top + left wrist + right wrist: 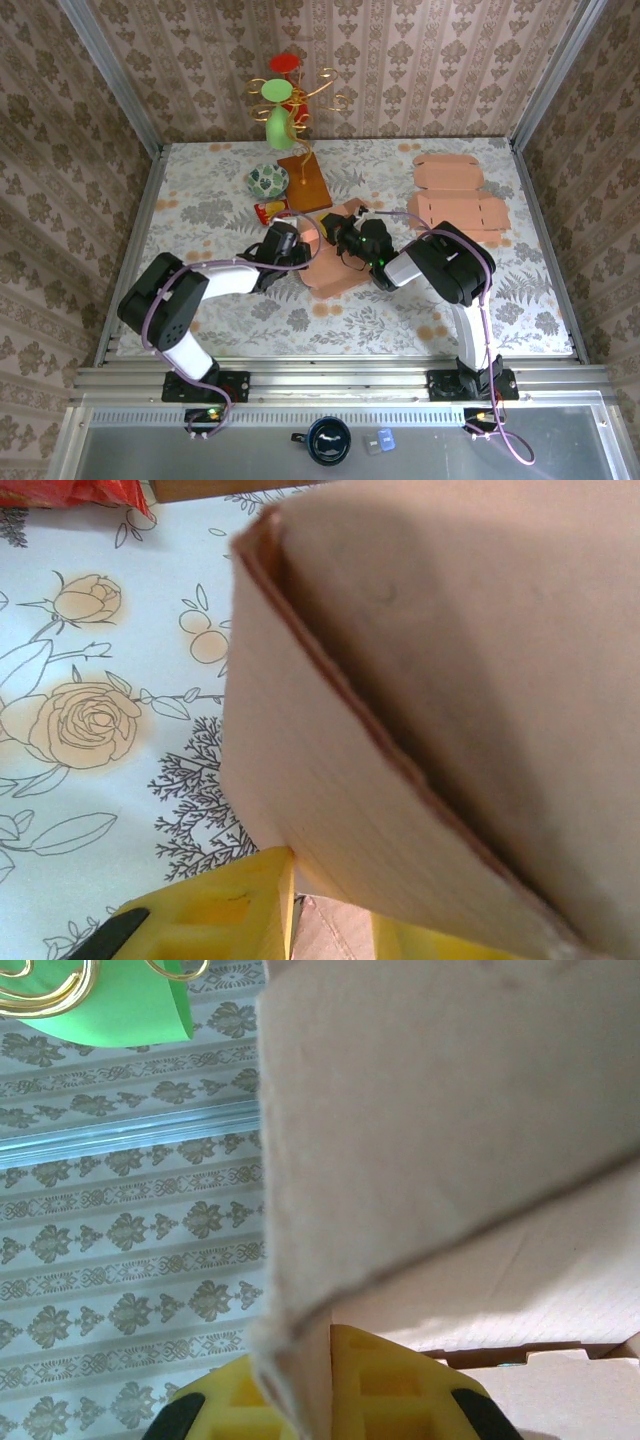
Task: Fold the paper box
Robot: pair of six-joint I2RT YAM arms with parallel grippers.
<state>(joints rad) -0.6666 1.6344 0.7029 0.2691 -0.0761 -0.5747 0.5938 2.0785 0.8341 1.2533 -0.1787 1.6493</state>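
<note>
Surroundings, far edge: a gold wire stand [300, 90] with a green disc [277, 90] and a red disc on it, and a green vase [279, 127] at its foot.
Surroundings, mid table: I see a brown board [305, 180] lying flat, a patterned bowl [267, 180] just left of it, and a red packet [270, 210] below the bowl.
Surroundings, right: a stack of flat box blanks [460, 195] well apart from the work.
Near ledge: a dark mug [328, 440] stands in front of the arm bases.
Closest neighbours: the board and the packet sit just behind the left gripper [297, 243]; the left wrist view catches the packet's corner [80, 490] at its top edge.
Task item: the paper box [335, 268], salmon card, partly raised, sits at the centre of the floral table [200, 210] between both wrists.
Left gripper [320, 925]: narrow, with yellow fingers [240, 905] on either side of a card sheet. A folded box panel [330, 780] rises directly above them and blocks most of my view.
Right gripper [300, 1400]: narrow, its fingers [400, 1390] pinching an upright box wall [400, 1140] whose edge runs down between them.
Behind that wall: the green disc [120, 1010] and the wallpaper.
</note>
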